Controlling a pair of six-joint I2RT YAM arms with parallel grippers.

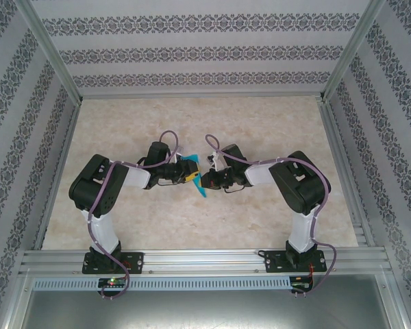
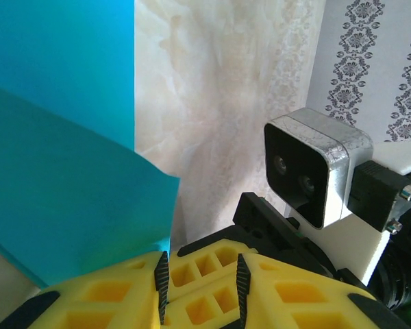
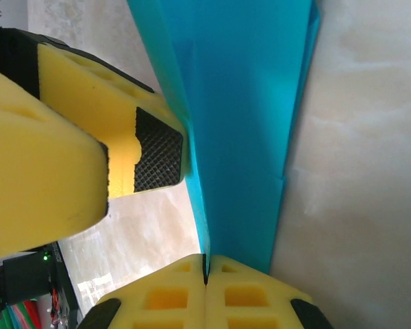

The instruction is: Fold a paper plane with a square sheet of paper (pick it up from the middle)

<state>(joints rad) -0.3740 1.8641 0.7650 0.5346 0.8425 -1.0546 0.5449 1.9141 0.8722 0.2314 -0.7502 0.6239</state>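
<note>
The teal-blue paper (image 1: 201,185), folded into a narrow layered strip, hangs above the table between the two grippers at the middle. My right gripper (image 3: 206,264) is shut on the lower edge of the paper (image 3: 246,123), which rises upright from its fingertips. My left gripper (image 2: 202,274) stands partly open, with a clear gap between its black pads (image 2: 162,277). The paper (image 2: 61,171) lies against its left finger. In the right wrist view, one pad (image 3: 157,157) of the left gripper touches the paper's side. From above, the left gripper (image 1: 194,171) and the right gripper (image 1: 207,179) nearly meet.
The marble-patterned table (image 1: 192,123) lies bare around the arms. Patterned walls and metal frame rails (image 1: 51,75) close it in on three sides. The right wrist camera (image 2: 315,164) sits close in front of the left gripper.
</note>
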